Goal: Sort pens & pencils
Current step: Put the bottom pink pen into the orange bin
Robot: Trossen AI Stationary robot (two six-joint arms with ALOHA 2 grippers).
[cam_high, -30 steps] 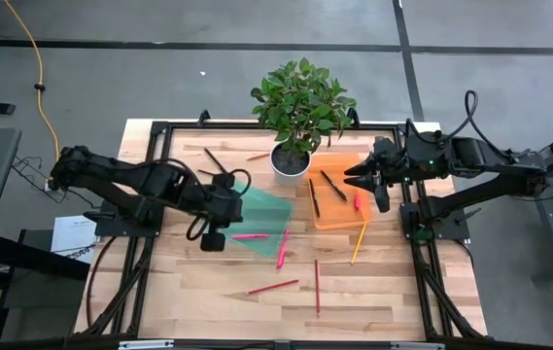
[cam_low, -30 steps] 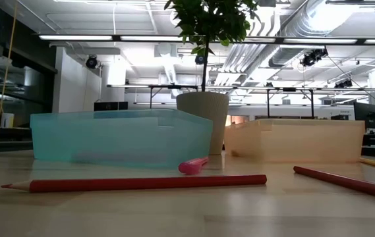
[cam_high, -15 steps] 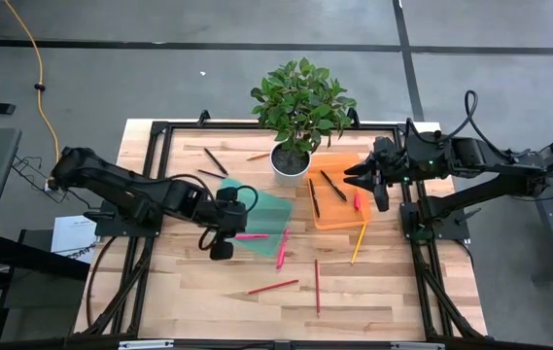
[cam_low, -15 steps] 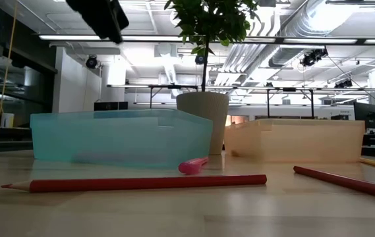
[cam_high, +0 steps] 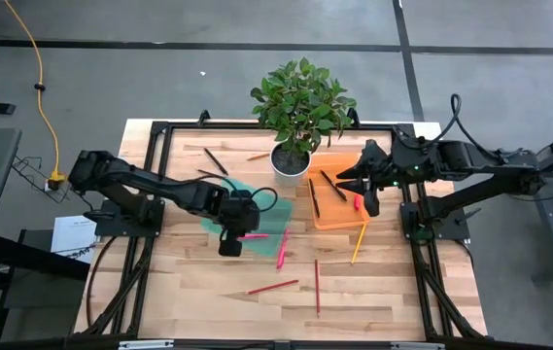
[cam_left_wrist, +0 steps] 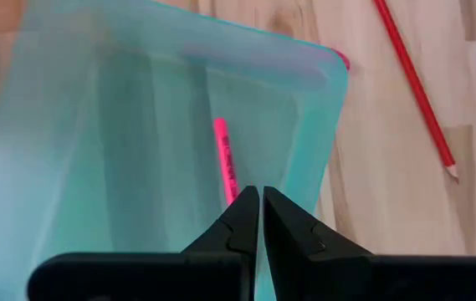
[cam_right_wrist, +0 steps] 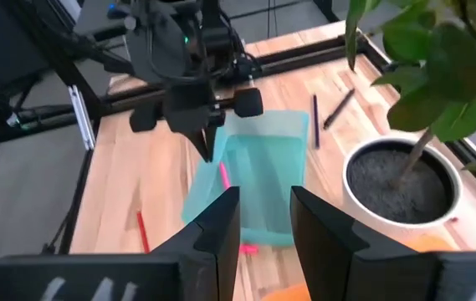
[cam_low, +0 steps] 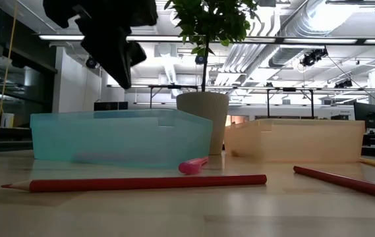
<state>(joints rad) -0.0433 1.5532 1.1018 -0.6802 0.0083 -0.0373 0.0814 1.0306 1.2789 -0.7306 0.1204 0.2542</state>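
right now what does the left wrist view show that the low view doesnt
Only the left wrist view shows the pink pen lying inside the teal bin and the left gripper shut above it. Only the low view shows the orange bin, the plant pot and a pink pen end outside the teal bin's front. Both show the teal bin and a red pencil on the table.

Teal tray (cam_high: 268, 216) at left, orange tray (cam_high: 339, 216) at right — pink pens (cam_high: 281, 249), red pencils (cam_high: 273, 287) on pale wood table (cam_high: 189, 282); green plant (cam_high: 300, 102) in a white pot (cam_high: 291, 161).
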